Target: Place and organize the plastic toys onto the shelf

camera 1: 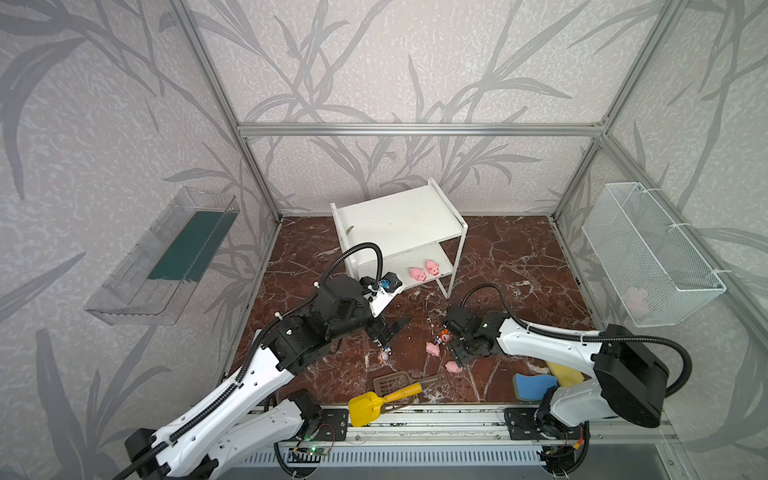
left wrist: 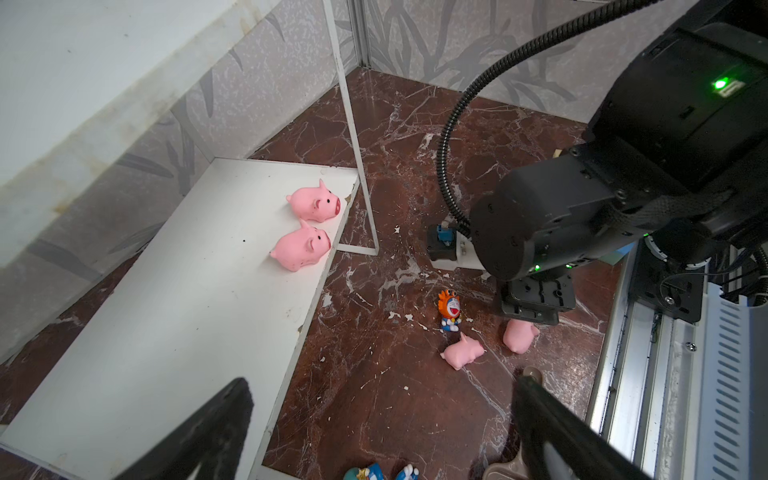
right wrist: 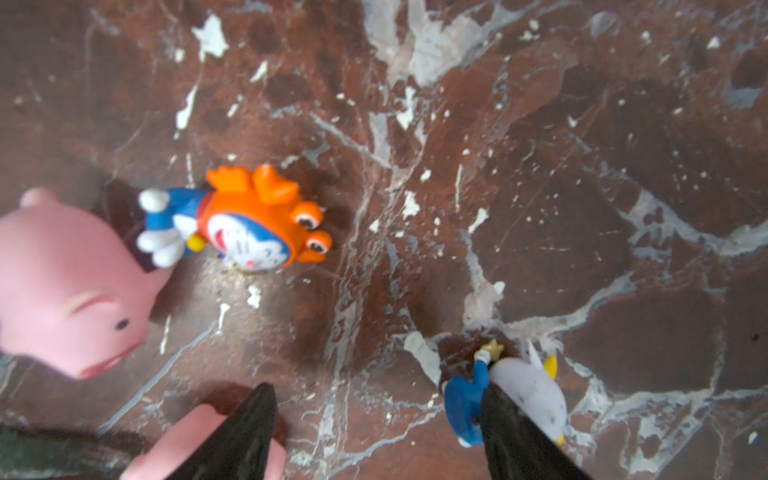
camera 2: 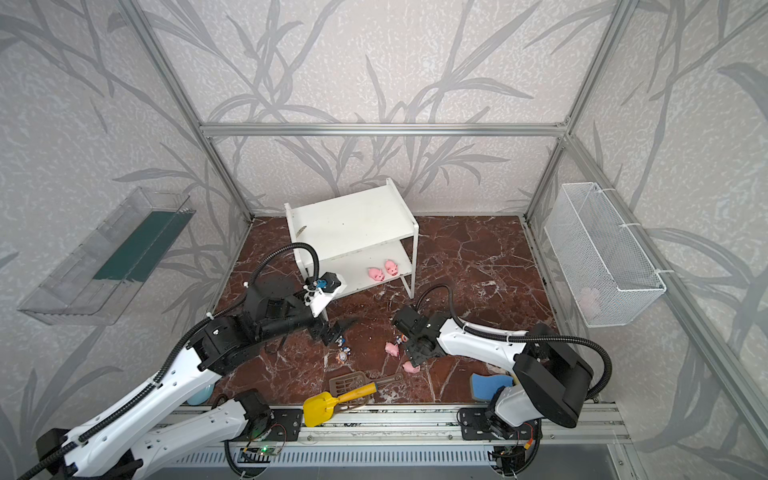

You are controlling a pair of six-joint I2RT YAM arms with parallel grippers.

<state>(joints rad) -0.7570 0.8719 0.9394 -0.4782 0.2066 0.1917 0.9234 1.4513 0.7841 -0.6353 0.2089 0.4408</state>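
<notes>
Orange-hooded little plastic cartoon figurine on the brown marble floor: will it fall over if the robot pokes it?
No. The orange-hooded plastic cartoon figurine is already lying down, so a nudge would likely slide or roll it. Its glossy plastic looks stiff and maybe slippery. Being so small, it is likely light.

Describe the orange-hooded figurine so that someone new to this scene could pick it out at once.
Start at the white shelf and come forward onto the marble floor, toward the right arm. There, beside a loose pink pig, lies the orange-hooded figurine. It is tiny and blue-bodied, and alone among the toys wears an orange hood with bulging eyes.
</notes>
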